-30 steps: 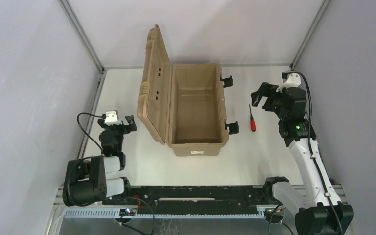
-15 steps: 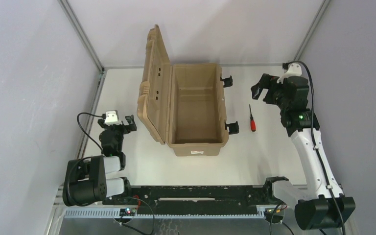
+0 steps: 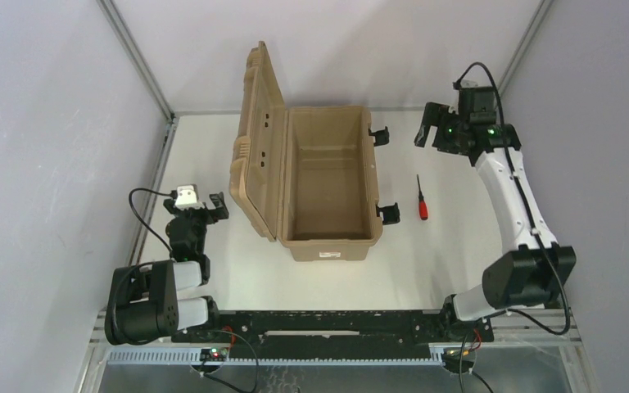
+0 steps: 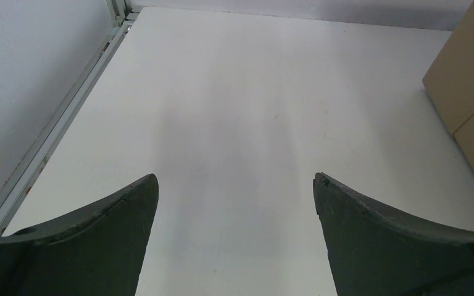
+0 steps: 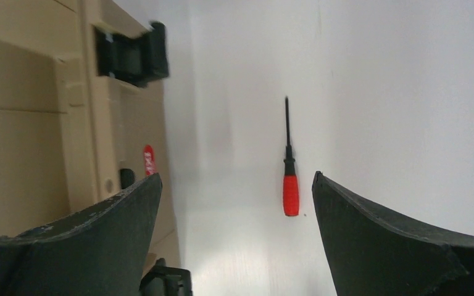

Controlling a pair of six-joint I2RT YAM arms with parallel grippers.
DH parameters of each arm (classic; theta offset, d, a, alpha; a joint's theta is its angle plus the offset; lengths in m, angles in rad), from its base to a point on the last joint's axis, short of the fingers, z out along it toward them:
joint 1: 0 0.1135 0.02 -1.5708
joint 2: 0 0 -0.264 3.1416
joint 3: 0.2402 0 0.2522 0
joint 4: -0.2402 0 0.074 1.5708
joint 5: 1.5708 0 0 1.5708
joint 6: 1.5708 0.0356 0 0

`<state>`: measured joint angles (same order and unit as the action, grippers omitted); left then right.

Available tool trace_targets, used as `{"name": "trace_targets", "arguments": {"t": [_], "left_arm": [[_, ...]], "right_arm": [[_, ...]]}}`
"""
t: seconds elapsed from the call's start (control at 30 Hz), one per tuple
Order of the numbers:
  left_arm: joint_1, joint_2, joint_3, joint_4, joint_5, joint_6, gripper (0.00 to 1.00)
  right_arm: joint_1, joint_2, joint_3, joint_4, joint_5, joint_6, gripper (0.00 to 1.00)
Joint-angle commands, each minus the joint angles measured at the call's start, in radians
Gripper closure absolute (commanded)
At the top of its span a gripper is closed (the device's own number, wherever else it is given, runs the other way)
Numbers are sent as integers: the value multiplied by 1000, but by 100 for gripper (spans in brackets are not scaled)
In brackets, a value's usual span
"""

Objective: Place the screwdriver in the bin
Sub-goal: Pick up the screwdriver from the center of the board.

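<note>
Right gripper (image 3: 427, 131) is wide open with nothing between the fingers, up in the air off the far right corner of the bin (image 3: 328, 246).

The screwdriver (image 3: 422, 201) is flat on the surface (image 3: 426, 262), below that gripper and back toward the arm base, clear of it. In the right wrist view, the screwdriver (image 5: 289, 166) sits in the gap ahead of the right gripper (image 5: 236, 177), closer to the right-hand finger. The red handle is nearest the gripper and the shaft points away.

The bin is on this gripper's left. Its wall (image 5: 68, 123) and one black latch (image 5: 129, 52) fill the left of that view. The bin's lid (image 3: 258, 155) is swung up, on the side away from the right gripper. The screwdriver lies just outside the latch side, near the closer latch (image 3: 389, 214), not touching.

Left gripper (image 3: 219, 206) is also spread open and holding nothing, low over the surface. In its wrist view, there's bare surface ahead of the left gripper (image 4: 234, 177) and a tan corner of the bin (image 4: 469, 80) off to its right.
</note>
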<state>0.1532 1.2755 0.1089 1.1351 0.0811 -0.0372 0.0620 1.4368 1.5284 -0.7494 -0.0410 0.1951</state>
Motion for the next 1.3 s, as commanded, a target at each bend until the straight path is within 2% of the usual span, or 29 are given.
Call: {"name": "trace_targets", "arguments": {"t": [0.0,0.27,0.43,0.73,1.1,1.27], "left_arm": [[-5,-12,39,23,-7,-1,0],[-5,-11,38,23,-7,-2,0],[-5,-11,39,23,-7,-2,0],[-5,-11,39,23,-7,-2,0],[-6,-11,40,22,-7,-1,0],[-5,-11,39,22,-7,-1,0]], "right_arm": [[12,85,37,-139,37,-21,0],[12,231,-34,-144,64,-17,1],[12,293,-105,-102,72,-7,4],[10,392,-192,-38,76,-1,17],[3,450,-209,-9,112,1,35],[4,469,-214,-2,119,-4,40]]}}
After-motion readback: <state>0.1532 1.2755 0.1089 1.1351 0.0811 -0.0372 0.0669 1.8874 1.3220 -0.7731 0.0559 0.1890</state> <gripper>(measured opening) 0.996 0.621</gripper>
